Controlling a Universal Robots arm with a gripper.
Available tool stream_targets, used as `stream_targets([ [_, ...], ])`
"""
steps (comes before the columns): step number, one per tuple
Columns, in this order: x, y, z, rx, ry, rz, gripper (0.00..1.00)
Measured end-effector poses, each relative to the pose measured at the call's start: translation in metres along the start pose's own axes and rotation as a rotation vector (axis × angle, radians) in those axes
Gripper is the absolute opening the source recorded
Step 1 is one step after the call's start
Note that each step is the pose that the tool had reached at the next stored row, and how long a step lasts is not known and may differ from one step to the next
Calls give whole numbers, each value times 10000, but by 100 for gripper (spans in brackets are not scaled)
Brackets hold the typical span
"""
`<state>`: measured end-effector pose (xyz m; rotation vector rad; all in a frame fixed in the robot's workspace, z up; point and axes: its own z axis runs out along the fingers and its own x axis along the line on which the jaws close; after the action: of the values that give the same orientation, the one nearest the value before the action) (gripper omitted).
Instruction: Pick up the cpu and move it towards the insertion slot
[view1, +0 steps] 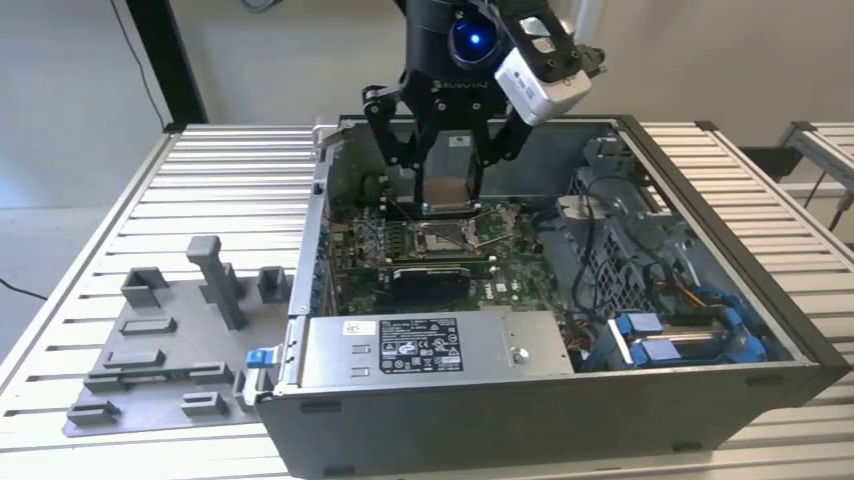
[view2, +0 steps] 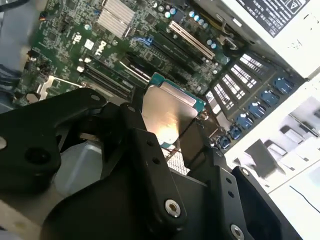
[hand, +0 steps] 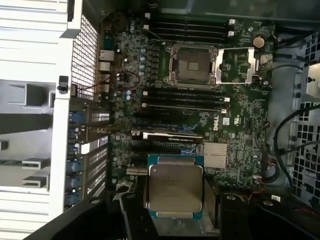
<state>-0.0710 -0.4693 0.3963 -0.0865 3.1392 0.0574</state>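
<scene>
1. Exterior view: the gripper (view1: 447, 195) hangs inside the open computer case (view1: 747, 290), which sits on a slatted surface (view1: 134, 200). The fingers are narrow, closed on the cpu (view1: 447, 193), held flat at their tips. The insertion slot (view1: 441, 237) lies on the motherboard (view1: 514, 275) just below and in front of the fingertips; the cpu is above it, not touching.
2. Exterior view, continued: a grey fixture plate (view1: 167, 345) with upright blocks rests on the surface beside the case, well apart from the fingers.
3. Second wrist view: the black fingers (view2: 150, 155) clamp the cpu (view2: 167, 112) by its edges; its silvery top faces the camera, the green rim showing at the far end. The motherboard (view2: 75, 30) lies beyond the fingertips.
4. First wrist view: the cpu (hand: 175, 186) sits between the fingers, clear of the board. The insertion slot (hand: 192, 63), its frame open, lies well ahead of the fingertips, past the memory slots (hand: 182, 102).
</scene>
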Motion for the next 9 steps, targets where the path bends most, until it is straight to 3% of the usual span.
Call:
stream_targets([
  [9,-303,-17,0,0,2,0,0],
])
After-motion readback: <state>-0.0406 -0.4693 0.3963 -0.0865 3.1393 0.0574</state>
